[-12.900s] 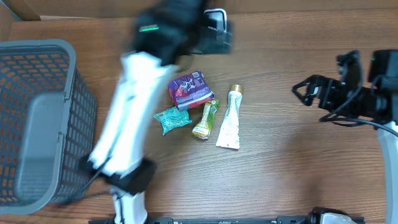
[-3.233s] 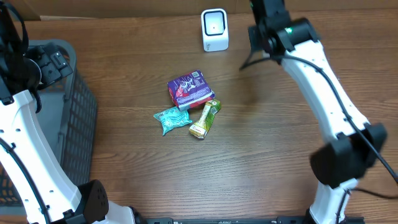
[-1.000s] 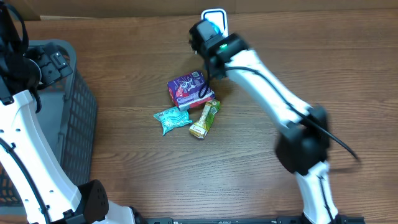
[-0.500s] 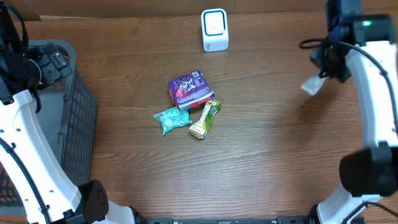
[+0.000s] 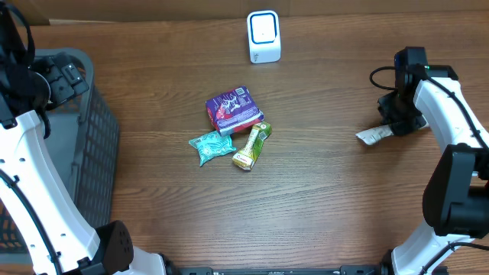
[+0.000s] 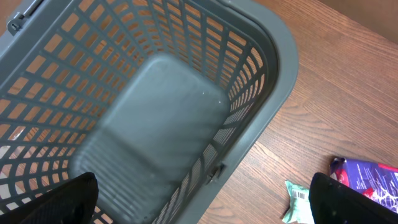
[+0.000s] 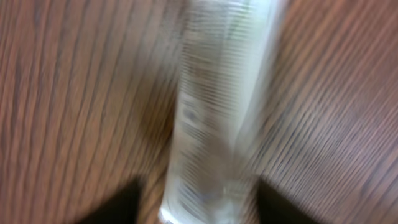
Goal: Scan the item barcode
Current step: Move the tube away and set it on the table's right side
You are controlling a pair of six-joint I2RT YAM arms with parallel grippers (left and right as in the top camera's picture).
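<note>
Two grippers, both with jaws apart. The right gripper (image 5: 397, 118) sits over the right side of the table (image 5: 321, 198). The white tube (image 5: 373, 136) lies flat on the wood, its middle between the spread fingers (image 7: 118, 205) and one end reaching left and slightly near. A gap shows between tube and one finger. The scanner (image 5: 263, 37) stands at the far edge, well apart to the left. The left gripper (image 6: 202, 199) hangs over the grey basket (image 6: 273, 56).
</note>
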